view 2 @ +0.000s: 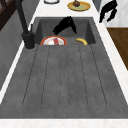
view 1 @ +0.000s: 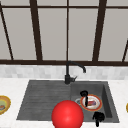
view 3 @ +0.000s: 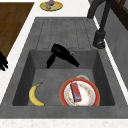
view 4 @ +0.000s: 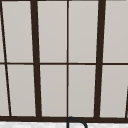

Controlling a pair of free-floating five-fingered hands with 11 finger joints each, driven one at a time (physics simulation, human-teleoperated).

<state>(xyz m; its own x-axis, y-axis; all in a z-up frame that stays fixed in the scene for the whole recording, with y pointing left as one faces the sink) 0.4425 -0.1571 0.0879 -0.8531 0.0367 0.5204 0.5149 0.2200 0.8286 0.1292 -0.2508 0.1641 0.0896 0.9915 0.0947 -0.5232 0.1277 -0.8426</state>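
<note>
A red-rimmed plate (view 1: 96,106) (view 2: 47,40) (view 3: 92,96) lies on the floor of the sink basin (view 1: 106,93) with a red bar (view 3: 75,91) on it. A yellow banana (view 2: 81,41) (view 3: 34,95) lies beside it, nearer the front wall. My left hand (view 1: 84,95) (view 2: 64,25) (view 3: 60,53) hovers open above the basin, fingers straight and angled down toward the plate, touching nothing. My right hand (view 1: 98,117) (view 2: 108,11) (view 3: 2,62) hangs over the front counter edge with relaxed fingers, holding nothing.
A black faucet (view 1: 68,75) (view 2: 25,27) (view 3: 100,32) stands behind the sink. The ribbed drainboard (view 1: 42,97) (view 2: 62,75) lies left of the basin. A big red ball (view 1: 67,115) shows close to the front camera. Plates of food rest on the left counter (view 1: 3,105) (view 3: 51,5) and the right counter (view 2: 78,5).
</note>
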